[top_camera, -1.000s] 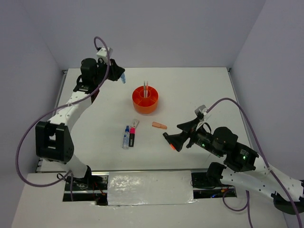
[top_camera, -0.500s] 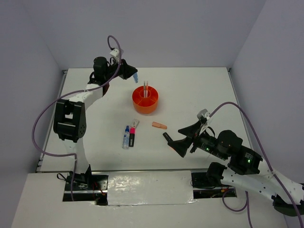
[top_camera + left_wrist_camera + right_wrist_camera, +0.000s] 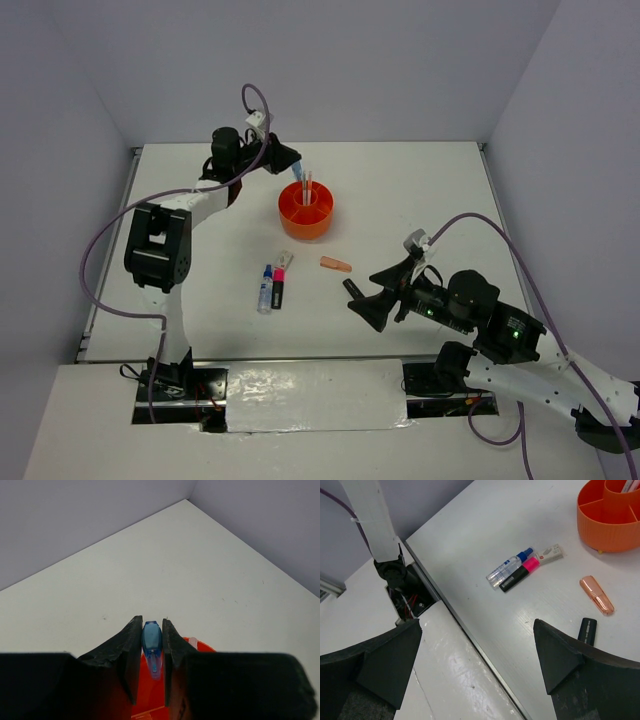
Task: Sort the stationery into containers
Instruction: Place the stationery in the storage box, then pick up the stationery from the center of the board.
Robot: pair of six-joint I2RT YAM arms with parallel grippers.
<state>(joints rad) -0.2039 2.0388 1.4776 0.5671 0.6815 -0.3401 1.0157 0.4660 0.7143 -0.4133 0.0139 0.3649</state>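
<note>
Over the round orange plastic organiser [image 3: 301, 228], the left gripper [image 3: 150, 622] pinches a short light-blue piece [image 3: 151, 644]; the right gripper [image 3: 476, 625] hangs spread wide.

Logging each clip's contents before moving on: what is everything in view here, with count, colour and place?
table: one, white, under everything
organiser: one, orange, round, toward the far side
pens: two, pale, standing in the organiser's centre tube
bottle: one, blue-capped, lying near-left of the organiser
highlighter: one, pink and black, right beside the bottle
white piece: one, small, at the highlighter's pink end
peach piece: one, lying on the near side of the organiser
black piece: one, on the table by the right gripper
blue piece: one, light blue, held over the organiser
left gripper: shut on the blue piece
right gripper: open, empty, near side
</note>
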